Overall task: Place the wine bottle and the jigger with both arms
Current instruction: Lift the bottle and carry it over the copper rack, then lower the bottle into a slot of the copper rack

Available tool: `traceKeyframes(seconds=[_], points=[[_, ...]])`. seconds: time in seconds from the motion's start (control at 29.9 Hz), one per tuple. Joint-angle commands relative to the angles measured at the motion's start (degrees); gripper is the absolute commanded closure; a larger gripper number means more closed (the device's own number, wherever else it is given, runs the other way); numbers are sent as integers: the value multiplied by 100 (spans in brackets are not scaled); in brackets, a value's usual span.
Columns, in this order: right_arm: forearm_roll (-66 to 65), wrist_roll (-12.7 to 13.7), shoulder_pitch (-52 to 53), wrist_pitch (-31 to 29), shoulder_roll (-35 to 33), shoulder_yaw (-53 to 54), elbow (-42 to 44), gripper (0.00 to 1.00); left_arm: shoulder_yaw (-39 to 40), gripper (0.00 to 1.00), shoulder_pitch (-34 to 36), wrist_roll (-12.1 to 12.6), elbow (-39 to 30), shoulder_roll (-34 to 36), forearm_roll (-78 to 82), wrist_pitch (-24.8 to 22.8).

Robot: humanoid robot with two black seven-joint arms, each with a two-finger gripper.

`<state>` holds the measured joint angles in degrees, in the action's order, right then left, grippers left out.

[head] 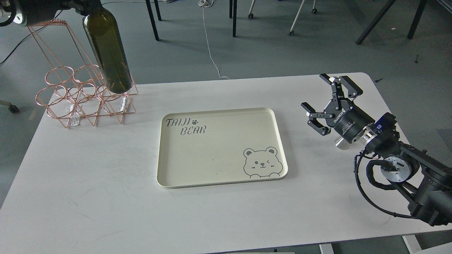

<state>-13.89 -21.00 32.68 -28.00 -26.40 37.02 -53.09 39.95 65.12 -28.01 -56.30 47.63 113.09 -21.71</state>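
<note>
The dark olive-green wine bottle (107, 53) hangs tilted at the top left, its base at the right rear ring of a copper wire rack (63, 106). My left gripper (83, 5) is at the top edge, shut on the bottle's neck, which it hides. My right gripper (326, 102) is open and empty above the table's right side. The steel jigger (339, 143) stands on the table just behind and under that gripper's wrist, mostly hidden; only a shiny part of it shows.
A cream tray (272, 116) with a bear drawing and "TAIJI BEAR" lies in the middle of the white table (88, 183). The rack has several rings and a tall handle. Chair and table legs stand on the floor beyond.
</note>
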Motion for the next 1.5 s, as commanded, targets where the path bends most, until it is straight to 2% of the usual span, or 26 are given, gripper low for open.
traceKeyframes(seconds=[0.0, 0.33, 1.47], points=[[0, 0, -16, 0, 12, 6, 0, 1, -84, 89, 1, 1, 5, 1, 2, 9], [0, 0, -16, 0, 3, -2, 0, 1, -286, 89, 19, 1, 181, 124, 11, 237], [0, 0, -34, 0, -14, -2, 0, 1, -436, 88, -87, 1, 181, 80, -24, 246]])
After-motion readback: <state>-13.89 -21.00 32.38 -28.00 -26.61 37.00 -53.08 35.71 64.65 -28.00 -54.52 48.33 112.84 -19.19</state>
